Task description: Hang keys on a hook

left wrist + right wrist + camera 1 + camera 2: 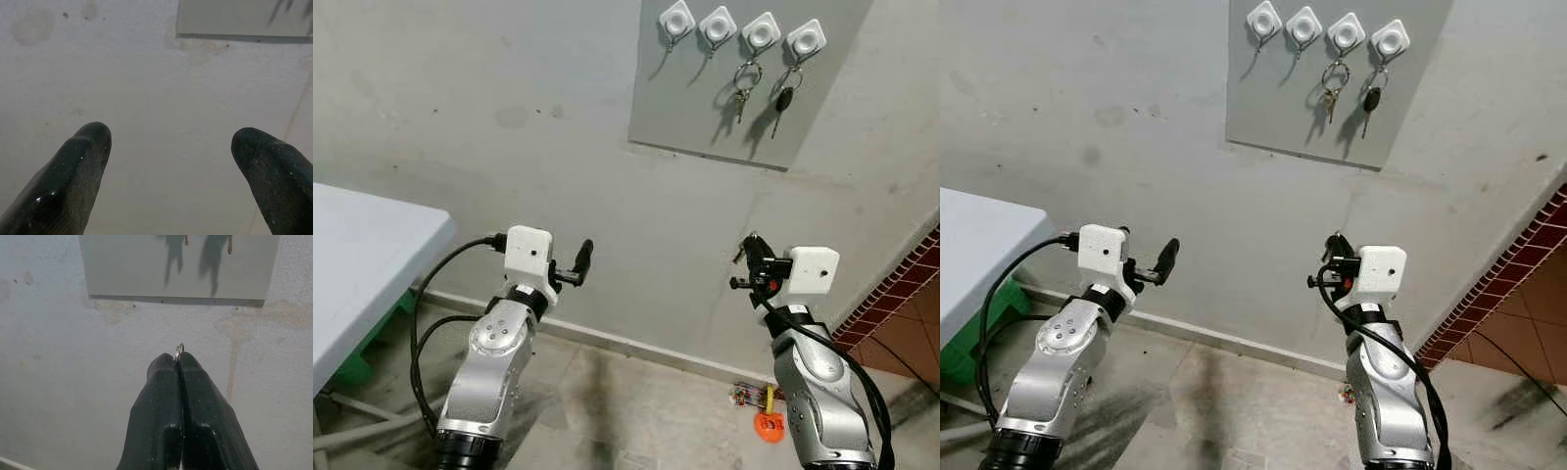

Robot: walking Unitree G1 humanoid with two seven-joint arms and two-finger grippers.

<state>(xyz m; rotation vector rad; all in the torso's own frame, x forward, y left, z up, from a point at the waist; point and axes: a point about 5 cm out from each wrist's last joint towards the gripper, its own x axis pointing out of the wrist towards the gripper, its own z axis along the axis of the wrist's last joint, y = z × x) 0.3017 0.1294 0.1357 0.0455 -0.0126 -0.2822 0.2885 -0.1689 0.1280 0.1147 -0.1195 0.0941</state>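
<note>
Keys for this job hardly show: only a thin silver metal key ring (179, 350), with a key hanging from it, peeks from the tip of your right end effector (178, 363), whose two black fingers are pressed together on it, well below the grey rectangular wall board (695, 98). Expect a light, hard, slippery load that can swing or twist; you are best keeping hold of the ring itself, leaving its loop free to slip over a peg.

That board carries four white square hooks. The two on the robot's left (676, 20) stand bare. The third holds a ring of small metal keys (744, 93) and the fourth a black-headed key (784, 100).

Your left end effector (168, 147) is spread, holding nothing, beside the white desk (362, 264).
</note>
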